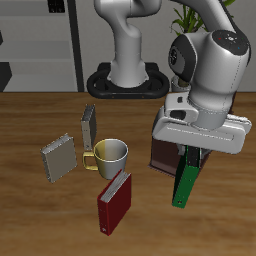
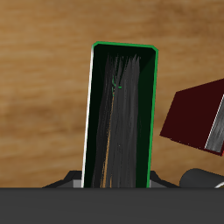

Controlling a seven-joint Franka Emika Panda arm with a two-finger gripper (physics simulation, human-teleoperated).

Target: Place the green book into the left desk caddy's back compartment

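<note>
Wrist view shows the green book grasped upright in the jaws, with the dark red book beyond on the wooden bench. Only the exterior view shows the left desk caddy behind the jaws, the whole mug, and grey books.

Green book hangs upright (tool-held) against the left desk caddy

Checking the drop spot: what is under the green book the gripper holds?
In the wrist view, bare wooden table lies below the green book, with the dark red book beside it. The book covers what lies straight beneath.
</note>
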